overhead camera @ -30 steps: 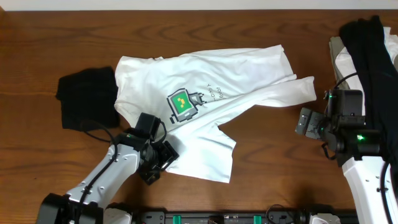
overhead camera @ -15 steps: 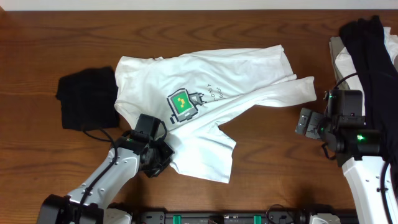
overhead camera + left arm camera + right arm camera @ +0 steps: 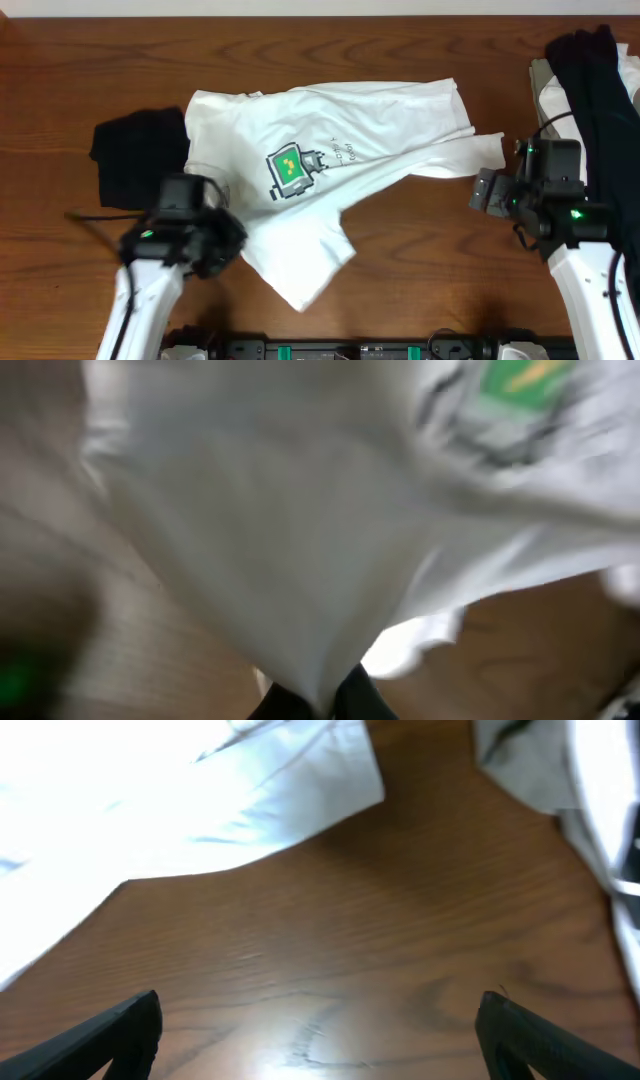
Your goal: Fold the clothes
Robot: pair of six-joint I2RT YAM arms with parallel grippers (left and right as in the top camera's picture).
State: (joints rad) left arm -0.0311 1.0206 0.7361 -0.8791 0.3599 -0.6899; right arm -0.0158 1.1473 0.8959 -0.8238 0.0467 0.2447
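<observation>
- Left gripper [image 3: 318,702]: jaws together, clamped on a pinch of the white T-shirt [image 3: 340,150]. The wrist view shows cloth running straight out from between the dark fingertips, blurred.
- Hold is at the shirt's lower left edge. Judgement: an edge grip lets the arm drag or lift that side to flatten the body before any fold.
- The cloth fans away from the pinch. The lower part of the shirt narrows to a point near the front of the table [image 3: 420,260], so the garment is not yet lying square.
- Chest print [image 3: 290,170] faces up. The shirt lies mid-table, crumpled and skewed, with one sleeve [image 3: 470,155] reaching to the right.
- Right gripper [image 3: 320,1040]: jaws wide apart, holding nothing, over bare wood just beside that sleeve's end. Judgement: it is placed to take the sleeve side so both arms can stretch the shirt.
- Black garment [image 3: 135,155]: bunched at the left, its edge touching the shirt or tucked under it; I cannot tell which.
- Pile of dark and pale garments [image 3: 600,90]: at the far right edge, beyond the right arm, apart from the shirt.
- Progress: no fold visible; early, spreading stage.
</observation>
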